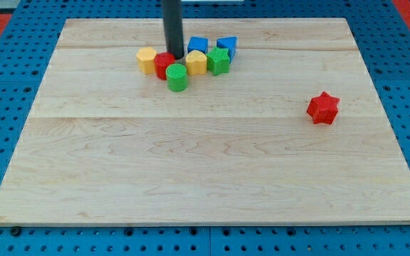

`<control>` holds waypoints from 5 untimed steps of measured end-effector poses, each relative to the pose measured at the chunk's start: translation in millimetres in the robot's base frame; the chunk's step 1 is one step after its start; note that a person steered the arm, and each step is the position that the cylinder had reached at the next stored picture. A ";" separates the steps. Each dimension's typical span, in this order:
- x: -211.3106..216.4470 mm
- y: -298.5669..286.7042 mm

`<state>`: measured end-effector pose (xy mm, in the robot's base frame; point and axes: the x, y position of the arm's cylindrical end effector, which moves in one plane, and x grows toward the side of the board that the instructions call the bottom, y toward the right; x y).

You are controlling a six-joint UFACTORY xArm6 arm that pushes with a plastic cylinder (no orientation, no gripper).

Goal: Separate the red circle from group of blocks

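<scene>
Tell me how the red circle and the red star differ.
The red circle is a round cylinder; the red star is pointed. The circle sits packed among the blocks at the view's top, against my tip; the star lies alone at the view's right. Both are red.

The dark rod comes down from the view's top edge, upright with almost no tilt. My tip (pixel 174 56) sits low on the board in the view's upper left-centre. Only the rod's lower stretch shows; the arm above is out of view.
</scene>
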<state>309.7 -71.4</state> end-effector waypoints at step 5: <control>92.3 -111.6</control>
